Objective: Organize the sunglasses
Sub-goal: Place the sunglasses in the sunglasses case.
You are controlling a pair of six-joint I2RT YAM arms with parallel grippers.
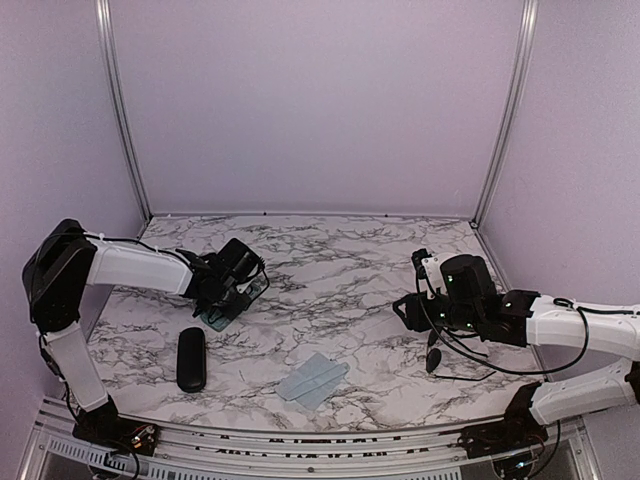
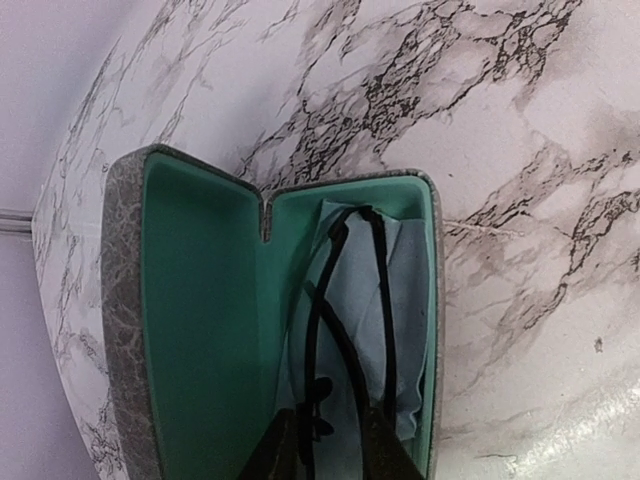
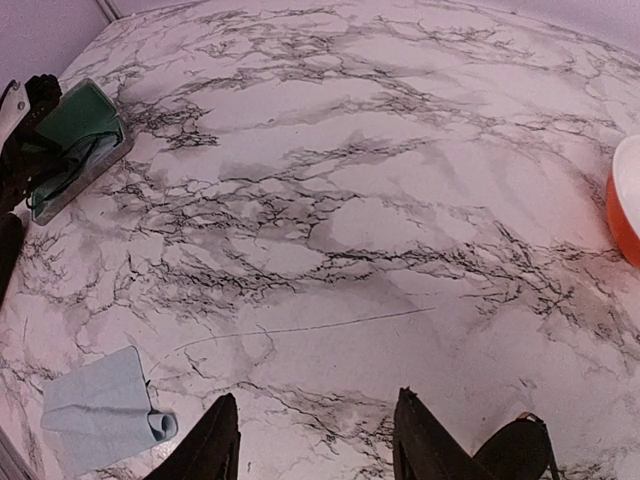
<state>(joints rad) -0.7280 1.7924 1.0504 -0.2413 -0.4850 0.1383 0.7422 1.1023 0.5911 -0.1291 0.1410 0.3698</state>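
Observation:
One pair of sunglasses (image 2: pixel 345 330), thin black wire, lies inside the open grey case (image 2: pixel 125 330) on a blue cloth over the teal lining. My left gripper (image 2: pixel 328 425) reaches into the case, with its fingers opening to let go of the frame. In the top view the left gripper (image 1: pixel 222 293) is over the case (image 1: pixel 240 300) at the left. The second pair (image 1: pixel 434 358) lies on the table just in front of my right gripper (image 1: pixel 402 310). The right gripper (image 3: pixel 315 398) is open and empty above bare marble. One dark lens (image 3: pixel 515 452) shows beside its right finger.
A glossy black oval case (image 1: pixel 191 358) lies shut at the front left. A loose blue cloth (image 1: pixel 312 380) lies at the front middle and also shows in the right wrist view (image 3: pixel 100 410). An orange-and-white rounded object (image 3: pixel 625 200) sits at that view's right edge.

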